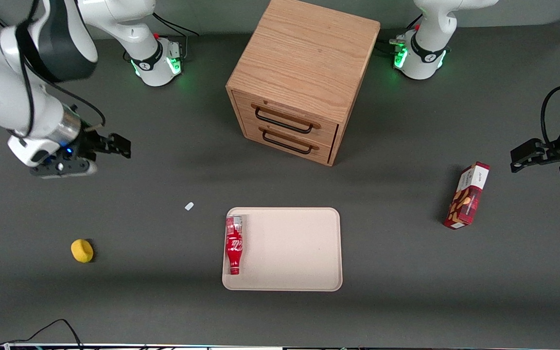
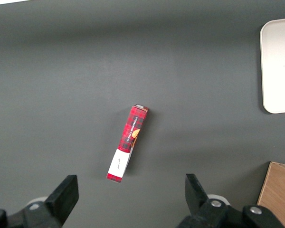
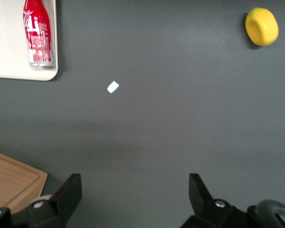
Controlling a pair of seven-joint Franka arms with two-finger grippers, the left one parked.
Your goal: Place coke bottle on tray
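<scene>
The coke bottle [image 1: 234,244] is a slim red bottle with white lettering. It lies on its side on the beige tray [image 1: 294,253], along the tray's edge toward the working arm's end, its capped neck nearest the front camera. The right wrist view shows the bottle [image 3: 37,31] and a corner of the tray [image 3: 9,52]. My gripper [image 1: 114,145] is open and empty, raised above the table toward the working arm's end, well away from the tray. Its fingers stand wide apart over bare table [image 3: 135,183].
A wooden two-drawer cabinet [image 1: 302,78] stands farther from the front camera than the tray. A yellow round object [image 1: 82,251] and a small white scrap [image 1: 189,206] lie toward the working arm's end. A red-and-white snack box [image 1: 467,196] lies toward the parked arm's end.
</scene>
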